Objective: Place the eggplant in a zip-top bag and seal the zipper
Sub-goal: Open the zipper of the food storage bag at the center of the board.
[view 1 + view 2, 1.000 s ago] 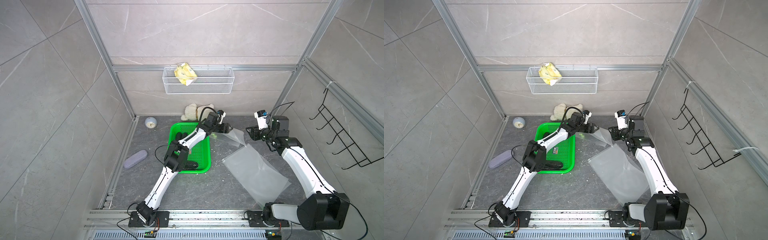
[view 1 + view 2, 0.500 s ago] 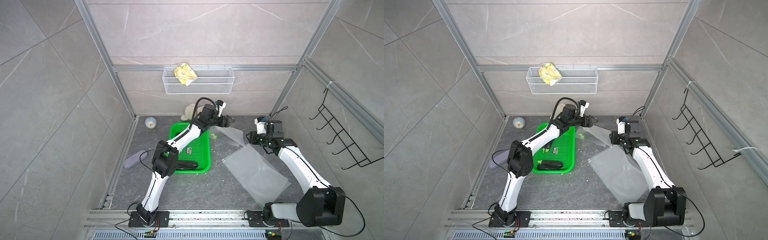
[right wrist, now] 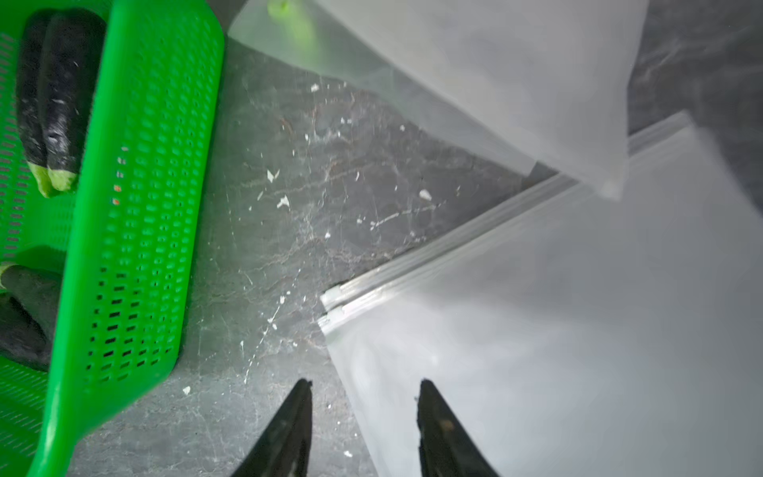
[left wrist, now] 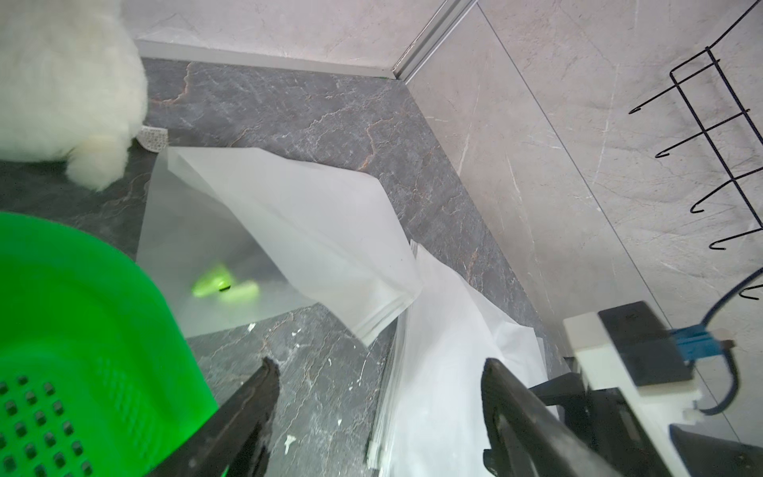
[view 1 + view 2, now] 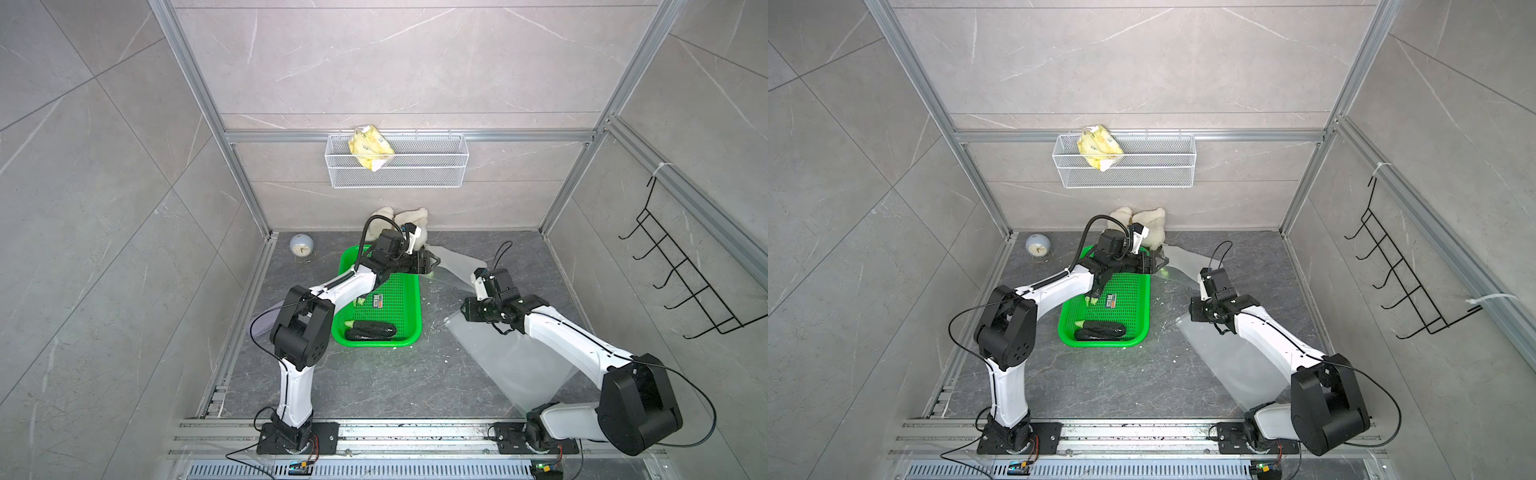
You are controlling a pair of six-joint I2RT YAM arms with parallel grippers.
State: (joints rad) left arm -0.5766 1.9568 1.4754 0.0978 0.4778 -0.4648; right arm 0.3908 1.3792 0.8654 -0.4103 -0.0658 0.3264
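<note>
Eggplant (image 5: 370, 330) is in the green tray (image 5: 409, 291), some of it at the end nearest my bases, lying crosswise. In the right wrist view it looks like two pairs of dark ones, one at each end of the tray. Nothing is in a bag yet.

Handling, my estimate:
- Eggplant: firm, some weight, long and glossy, so likely slippery. I'd grip it mid-body across the narrow width, not at the cap or the tapered tip. A moderate squeeze should do, since the skin bruises.
- Zip-top bag (image 5: 511, 357): thin frosted film, limp and very light, lying flat on the counter (image 5: 374, 386) beside the tray. It will slide and collapse if pushed. The zipper strip (image 3: 454, 243) is the stiffest part, so I'd pinch one lip there near the corner.
- A second bag (image 4: 289, 214) is further back, partly lifted and folded, with its corner overlapping the flat one.

Left jaws: spread wide and empty. They sit at the tray's right edge, near its far end, aimed at the folded bag and touching nothing.

Right jaws: part open, with nothing between them. They hang low over the flat bag's zipper corner, one tip above film and the other above bare counter. They touch neither.
</note>
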